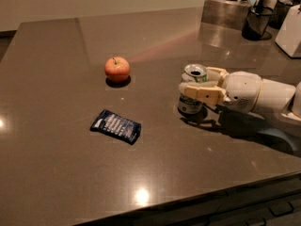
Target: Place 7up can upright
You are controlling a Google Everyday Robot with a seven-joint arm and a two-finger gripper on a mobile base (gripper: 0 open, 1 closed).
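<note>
The 7up can (190,105) stands upright on the dark brown table (56,173), right of centre, its silver pull-tab top facing up. My gripper (194,81) reaches in from the right on its white arm (256,94). Its cream fingers (202,92) sit on either side of the can, the near one across the can's front and the far one behind its top. The gripper is opening around the can, whose base rests on the table.
A red apple (117,68) sits left of the can. A dark blue snack packet (115,125) lies nearer the front edge. At the back right stand a metal box (225,12), a black mesh cup (257,22) and a white container (290,29).
</note>
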